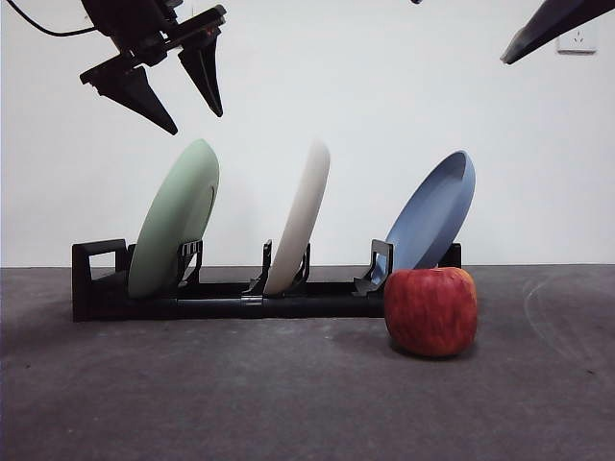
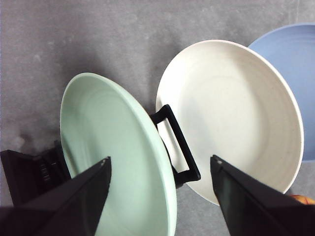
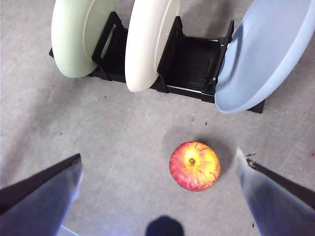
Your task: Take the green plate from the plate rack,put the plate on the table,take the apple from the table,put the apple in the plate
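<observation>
The green plate [image 1: 175, 219] stands on edge in the left slot of the black plate rack [image 1: 221, 296], also seen as the green plate [image 2: 115, 147] and the green plate [image 3: 76, 34]. My left gripper [image 1: 197, 120] hangs open just above the plate's top rim, holding nothing. The red apple [image 1: 431, 310] rests on the table [image 1: 288, 403] in front of the rack's right end. High above the apple [image 3: 195, 165], my right gripper [image 3: 157, 172] is open and empty. In the front view it shows only as a dark tip at the top right.
A cream-white plate [image 1: 300, 219] stands in the rack's middle slot and a blue plate [image 1: 432, 216] leans in the right slot. The rack's loop handle [image 1: 98, 274] is at its left end. A wall socket [image 1: 577, 38] sits at the back right.
</observation>
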